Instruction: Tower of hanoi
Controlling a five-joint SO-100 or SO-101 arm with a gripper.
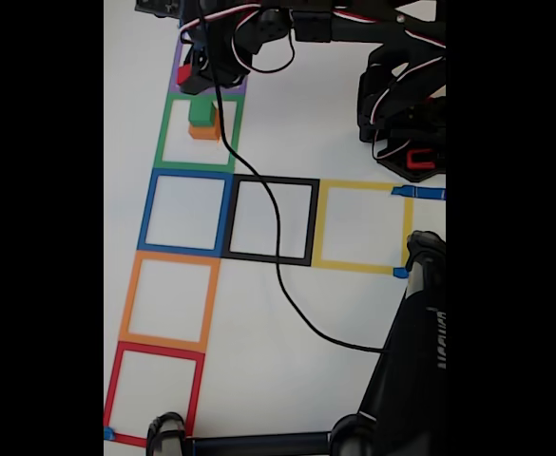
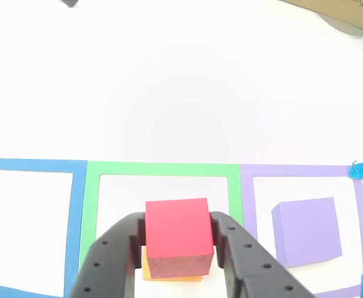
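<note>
My gripper (image 2: 179, 228) is shut on a red cube (image 2: 178, 236), which it holds over the green-taped square (image 2: 162, 169). An orange block (image 2: 169, 277) peeks out just beneath the cube. A purple cube (image 2: 306, 230) sits in the purple square (image 2: 249, 205) to the right. In the fixed view the gripper (image 1: 194, 78) is at the top left with the red cube (image 1: 184, 74) in it. Just below it, a green cube (image 1: 201, 111) rests on the orange block (image 1: 204, 131) inside the green square (image 1: 163, 133).
Empty taped squares follow in the fixed view: blue (image 1: 147, 214), black (image 1: 313, 223), yellow (image 1: 320, 228), orange (image 1: 130, 299) and red (image 1: 116, 389). A black cable (image 1: 279, 256) crosses the sheet. A second arm (image 1: 406, 114) stands at the right, and a black stand (image 1: 401, 380) at the bottom right.
</note>
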